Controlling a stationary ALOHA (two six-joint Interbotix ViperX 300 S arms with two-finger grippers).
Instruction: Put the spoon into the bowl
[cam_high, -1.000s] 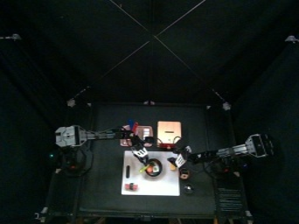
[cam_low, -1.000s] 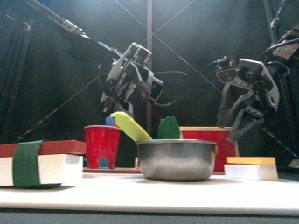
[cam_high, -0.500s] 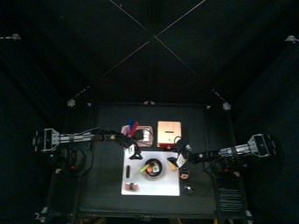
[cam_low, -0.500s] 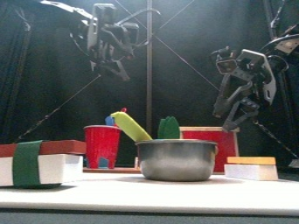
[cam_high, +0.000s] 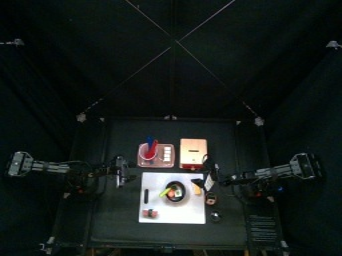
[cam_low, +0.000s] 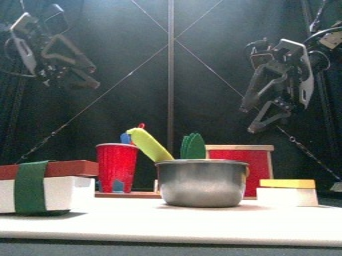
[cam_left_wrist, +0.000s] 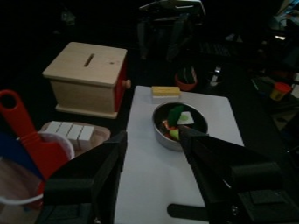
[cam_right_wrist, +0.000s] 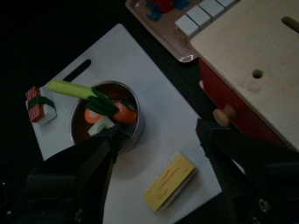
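No readable writing shows; a toy leek leans in the bowl (cam_right_wrist: 107, 120).

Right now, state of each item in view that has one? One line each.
Thin yellow-green toy leek: in the bowl, pale end leaning out over the rim.
Small round metal bowl: upright on the white mat, holding the toy leek and orange-and-white pieces.
Red cup: upright.
Tan wooden box: upright, slot on top.
Left pincer: open, empty, away from the bowl.
Right pincer: open, empty, raised.
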